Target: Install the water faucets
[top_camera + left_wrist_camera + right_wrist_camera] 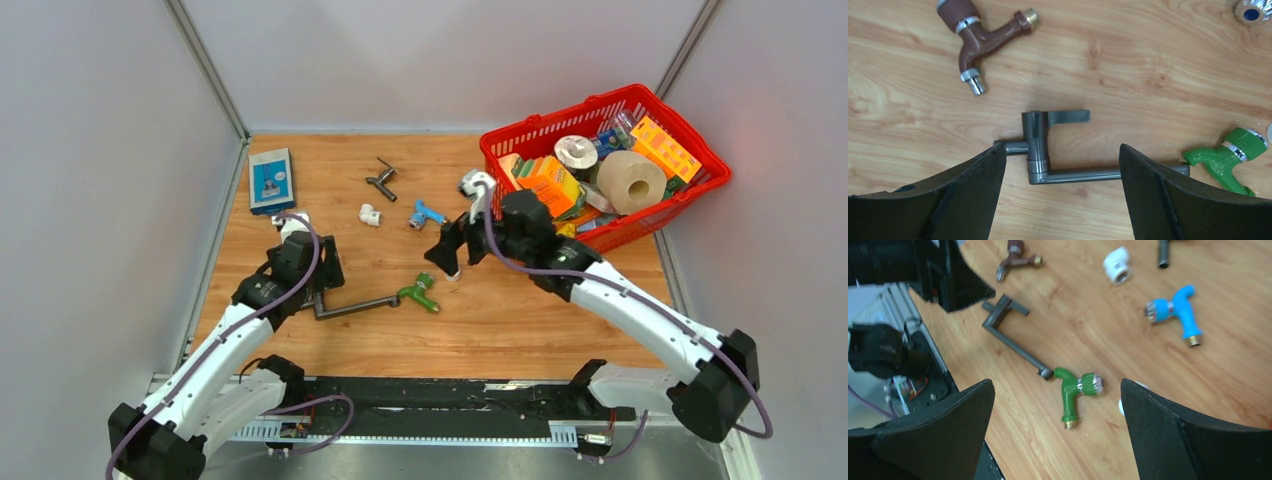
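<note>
The long dark-grey faucet (355,305) with its side lever lies on the wooden table (520,320). My left gripper (322,288) hovers over its lever end, open and empty; in the left wrist view the faucet (1038,145) lies between the spread fingers (973,190). The green faucet (420,293) lies at the tip of the grey spout. My right gripper (452,262) is open and empty above it, and in the right wrist view the green faucet (1073,392) shows between the fingers (1168,430). The blue-handled faucet (427,213) lies further back.
A brown faucet (980,35) lies beyond the grey one. A white elbow fitting (370,214) and a dark fitting (382,180) lie mid-table. A blue box (271,180) sits back left. A red basket (700,150) of goods stands back right, close behind my right arm.
</note>
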Motion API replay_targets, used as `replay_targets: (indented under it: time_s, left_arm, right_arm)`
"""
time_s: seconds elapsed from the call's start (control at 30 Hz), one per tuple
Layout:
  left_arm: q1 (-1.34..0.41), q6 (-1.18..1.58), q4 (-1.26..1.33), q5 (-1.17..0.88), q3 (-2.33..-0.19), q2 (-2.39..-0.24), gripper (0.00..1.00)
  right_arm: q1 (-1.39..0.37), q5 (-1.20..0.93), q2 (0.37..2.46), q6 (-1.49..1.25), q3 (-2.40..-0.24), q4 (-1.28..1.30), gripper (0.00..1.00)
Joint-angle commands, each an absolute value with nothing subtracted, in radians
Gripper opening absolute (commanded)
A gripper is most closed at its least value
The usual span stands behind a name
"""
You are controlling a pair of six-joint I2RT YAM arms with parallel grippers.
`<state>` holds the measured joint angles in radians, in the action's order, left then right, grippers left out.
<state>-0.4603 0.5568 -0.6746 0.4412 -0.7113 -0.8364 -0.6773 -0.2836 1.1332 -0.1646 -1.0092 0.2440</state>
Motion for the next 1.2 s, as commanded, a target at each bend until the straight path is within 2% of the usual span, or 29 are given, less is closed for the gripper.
replay_targets:
  time_s: [0.0, 0.17, 0.43, 0.63, 0.9, 1.0, 1.17]
  left_arm:
    - [-0.396, 0.656, -0.640, 0.322, -0.654, -0.835, 0.89]
    - [-0.379, 0.683, -0.666, 0.340, -0.644, -0.750, 0.88]
    - [-0.379, 0.577, -0.701, 0.488, -0.713, -0.499, 0.88]
    - [-0.379, 0.535, -0.657, 0.531, -0.673, -0.344, 0.88]
    - [-0.379, 0.551, -0.638, 0.568, -0.655, -0.250, 0.88]
    - [-0.379, 0.551, -0.641, 0.557, -0.658, -0.249, 0.88]
    - [-0.379, 0.549, -0.641, 0.543, -0.657, -0.249, 0.88]
  right_arm:
    - [-0.819, -0.198, 1.233, -0.071, -1.011, 0.181, 1.00]
    - [-0.954, -0.135, 1.356, 0.066, -0.956, 0.065, 1.00]
    - [-0.962, -0.359, 1.598, 0.117, -1.067, 0.032, 1.00]
    - [-1.017, -0.318, 1.762, 0.204, -1.163, 0.031, 0.99]
    - [-1.101, -0.284, 1.928, 0.396, -1.282, 0.055, 0.80]
    - [-1.114, -0.276, 1.976, 0.446, -1.310, 0.057, 0.70]
    - [-1.117, -0.249, 2.045, 0.477, -1.364, 0.061, 0.64]
